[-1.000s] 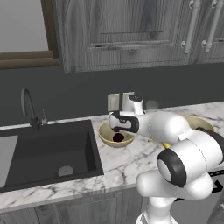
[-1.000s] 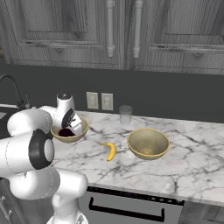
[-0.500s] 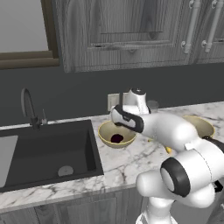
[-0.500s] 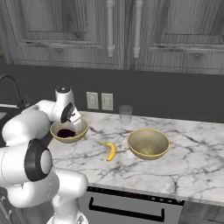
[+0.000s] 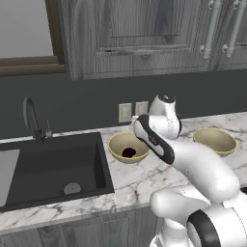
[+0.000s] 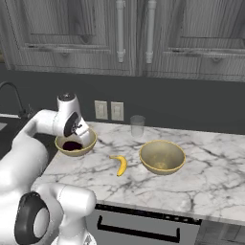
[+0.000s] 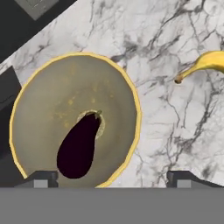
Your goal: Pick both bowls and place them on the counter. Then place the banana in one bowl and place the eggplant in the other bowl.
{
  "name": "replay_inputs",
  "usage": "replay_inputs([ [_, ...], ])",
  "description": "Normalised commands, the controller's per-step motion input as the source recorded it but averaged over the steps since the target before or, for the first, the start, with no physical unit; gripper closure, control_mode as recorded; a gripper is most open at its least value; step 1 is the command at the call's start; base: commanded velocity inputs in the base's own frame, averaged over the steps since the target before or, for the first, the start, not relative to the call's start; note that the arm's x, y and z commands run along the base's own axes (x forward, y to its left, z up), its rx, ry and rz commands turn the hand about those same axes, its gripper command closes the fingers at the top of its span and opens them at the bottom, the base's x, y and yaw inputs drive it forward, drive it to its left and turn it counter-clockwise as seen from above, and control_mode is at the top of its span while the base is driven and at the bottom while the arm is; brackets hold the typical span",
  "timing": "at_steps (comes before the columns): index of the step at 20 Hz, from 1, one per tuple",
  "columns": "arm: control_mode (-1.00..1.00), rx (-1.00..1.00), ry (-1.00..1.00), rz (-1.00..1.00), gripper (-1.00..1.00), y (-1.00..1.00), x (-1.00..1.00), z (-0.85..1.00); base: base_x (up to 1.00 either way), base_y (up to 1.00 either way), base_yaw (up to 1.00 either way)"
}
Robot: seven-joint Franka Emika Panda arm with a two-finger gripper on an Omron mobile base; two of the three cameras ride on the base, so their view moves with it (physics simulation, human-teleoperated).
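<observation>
2 bowls (image 6: 161, 157) are set on the tabletop (image 6: 210, 162), the eggplant (image 7: 78, 145) lies in 1, and with fingers (image 7: 40, 179) spread wide and empty, the banana (image 6: 121, 164) could be nudged away by an off-centre grasp.

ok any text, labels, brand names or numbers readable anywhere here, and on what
None: no view shows any readable word, number, label or brand.
The bowl with the eggplant in it, the empty bowl, the banana and the glass are all plain.
The wall outlets and cabinet doors carry no markings either.
</observation>
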Motion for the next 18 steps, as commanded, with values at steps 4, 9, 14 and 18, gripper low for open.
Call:
replay_inputs([
  [4,-1.00,-0.01,-0.06,0.00,-1.00,-0.48,-0.74,0.19,0.00,0.00,0.00],
  [9,-1.00,0.00,-0.01,0.00,-1.00,-0.61,-0.63,0.21,0.00,0.00,0.00],
  [14,-1.00,0.00,0.00,0.00,-1.00,-0.72,-0.46,0.08,0.00,0.00,0.00],
  [18,-1.00,-0.01,0.00,0.00,-1.00,-0.72,-0.32,0.00,0.00,0.00,0.00],
])
